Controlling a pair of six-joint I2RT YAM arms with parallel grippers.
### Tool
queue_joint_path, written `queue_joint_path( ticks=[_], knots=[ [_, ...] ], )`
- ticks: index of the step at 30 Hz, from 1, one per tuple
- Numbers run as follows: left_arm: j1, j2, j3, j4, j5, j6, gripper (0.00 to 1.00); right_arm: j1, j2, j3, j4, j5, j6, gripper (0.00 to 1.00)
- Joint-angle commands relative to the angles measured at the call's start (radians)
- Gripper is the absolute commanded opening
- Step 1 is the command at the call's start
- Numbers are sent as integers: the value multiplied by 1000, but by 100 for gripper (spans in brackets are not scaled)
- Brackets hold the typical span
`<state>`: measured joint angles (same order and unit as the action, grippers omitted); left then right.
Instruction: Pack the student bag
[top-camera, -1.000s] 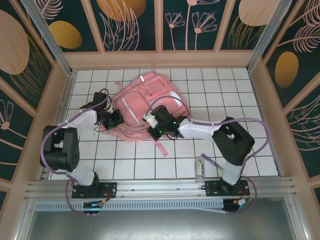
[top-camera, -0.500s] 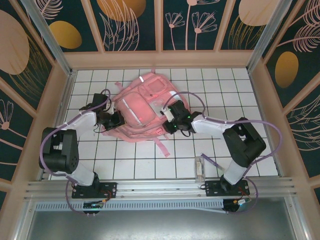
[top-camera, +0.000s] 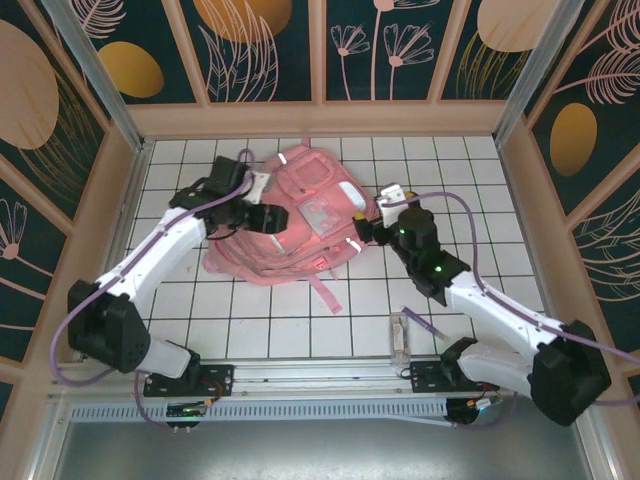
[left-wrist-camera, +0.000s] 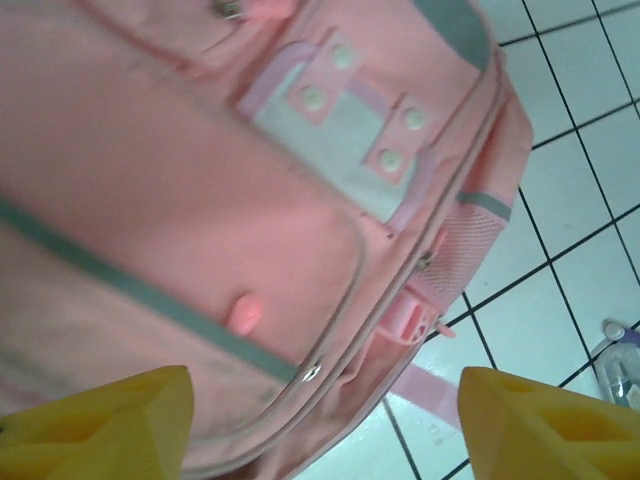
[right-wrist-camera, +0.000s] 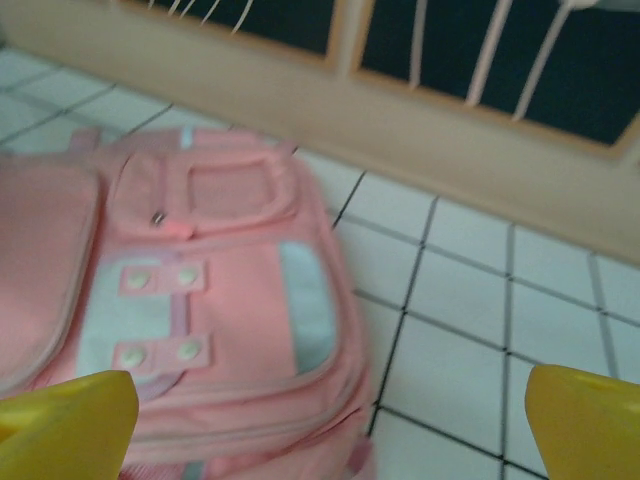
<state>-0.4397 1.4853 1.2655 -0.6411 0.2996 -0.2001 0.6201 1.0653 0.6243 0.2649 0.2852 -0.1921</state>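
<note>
The left pincer (top-camera: 280, 218) gapes wide and holds nothing over the student bag (top-camera: 300, 240), which lies flat on the tabletop (top-camera: 480, 200). The right pincer (top-camera: 370, 232) gapes wide and holds nothing too. A clear little case (top-camera: 400, 335) lies outside the bag, so I think packing has hardly begun.

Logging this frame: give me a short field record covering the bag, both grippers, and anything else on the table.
student bag: pink, lying flat on the white tiled table
left gripper: open, over the bag's left side, holding nothing
right gripper: open, at the bag's right edge, holding nothing
other item: small clear container near the table's front edge, apart from the bag
</note>
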Motion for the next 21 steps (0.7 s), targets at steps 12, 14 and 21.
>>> queue_joint_path(
  ticks=[12, 14, 21],
  knots=[
    [-192, 434, 221, -108, -429, -148, 77, -116, -170, -132, 83, -150, 116, 97],
    [-192, 458, 234, -117, -457, -185, 76, -118, -170, -133, 65, -205, 113, 94],
    [-192, 481, 255, -109, -348, -186, 15, -120, -151, -150, 63, -428, 111, 79]
  ],
)
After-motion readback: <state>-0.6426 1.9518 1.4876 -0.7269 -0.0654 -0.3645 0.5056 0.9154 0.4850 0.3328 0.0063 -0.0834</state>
